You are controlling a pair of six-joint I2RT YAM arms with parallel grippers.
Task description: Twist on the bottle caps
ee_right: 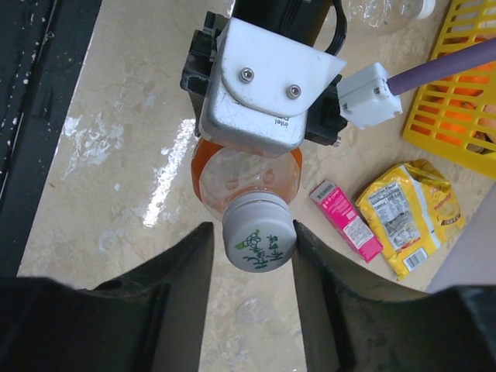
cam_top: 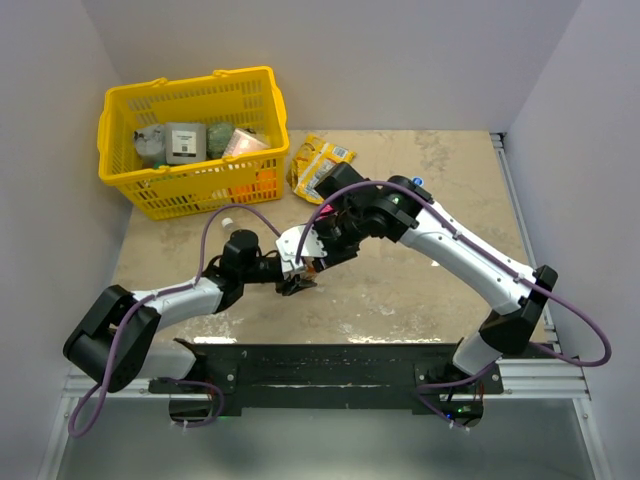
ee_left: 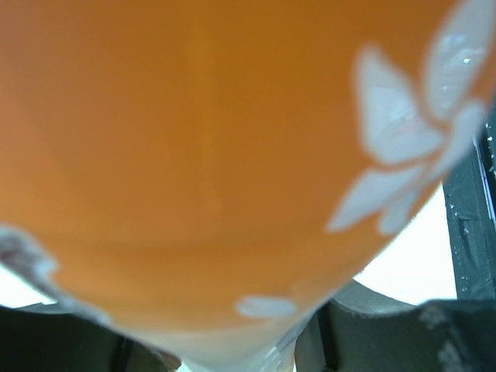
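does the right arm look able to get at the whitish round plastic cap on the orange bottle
Probably yes: the whitish cap sits between the fingers of the right gripper, nothing blocking it.

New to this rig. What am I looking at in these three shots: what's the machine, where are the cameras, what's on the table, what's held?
It is two robot arms bolted to a table. The wide shot looks down from above. The other two come from a camera on each wrist. The left gripper holds an orange bottle, which fills its own view. The right gripper has its fingers either side of the cap, but a firm grip isn't clear. Also there: a yellow basket, a yellow snack bag and a pink packet.
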